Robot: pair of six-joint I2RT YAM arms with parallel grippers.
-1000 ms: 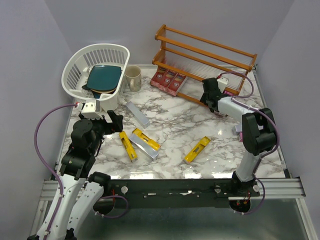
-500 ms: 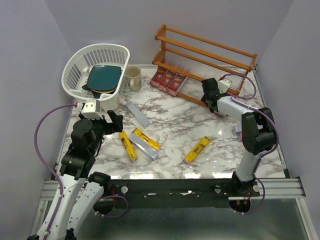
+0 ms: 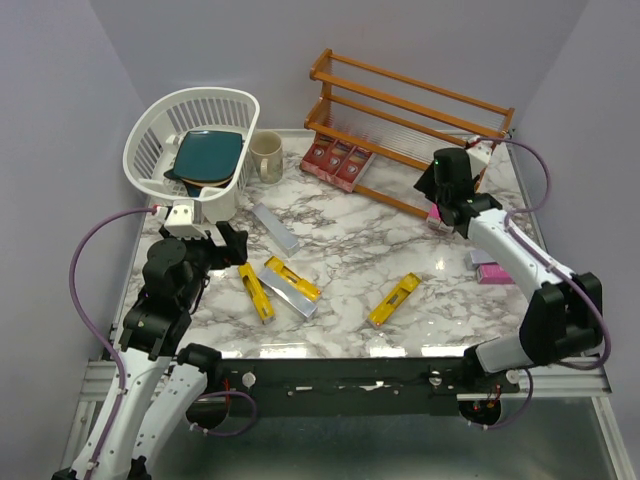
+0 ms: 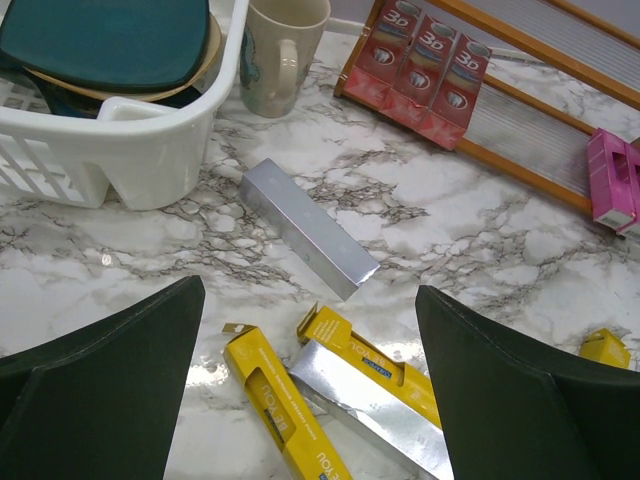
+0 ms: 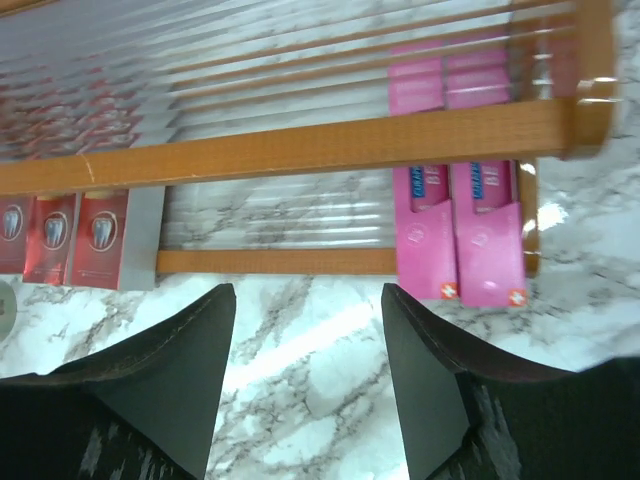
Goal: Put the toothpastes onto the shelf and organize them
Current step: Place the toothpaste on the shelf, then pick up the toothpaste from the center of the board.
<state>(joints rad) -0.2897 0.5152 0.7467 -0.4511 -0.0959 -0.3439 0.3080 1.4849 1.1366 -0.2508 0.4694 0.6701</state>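
The shelf (image 3: pixel 410 108) stands at the back right. Three red toothpastes (image 3: pixel 337 162) lie at the left end of its lowest tier. Two pink ones (image 5: pixel 455 235) lie side by side at the right end. My right gripper (image 5: pixel 308 300) is open and empty, just in front of that tier's front rail and left of the pink pair. Yellow cartons (image 4: pixel 275 410) (image 4: pixel 370 365) and silver ones (image 4: pixel 308 227) (image 4: pixel 365 410) lie on the marble below my left gripper (image 4: pixel 308 290), which hangs open and empty. Another yellow carton (image 3: pixel 394 300) lies mid-table.
A white basket (image 3: pixel 150 165) holding a teal dish stands at the back left, a beige mug (image 3: pixel 266 157) beside it. A pink carton (image 3: pixel 490 270) lies on the table near the right edge. The shelf's upper tiers (image 3: pixel 400 85) hold nothing.
My right gripper has opened wider and drawn back from the pink cartons on the lowest tier, its elbow swinging out to the right. The left arm has not moved.
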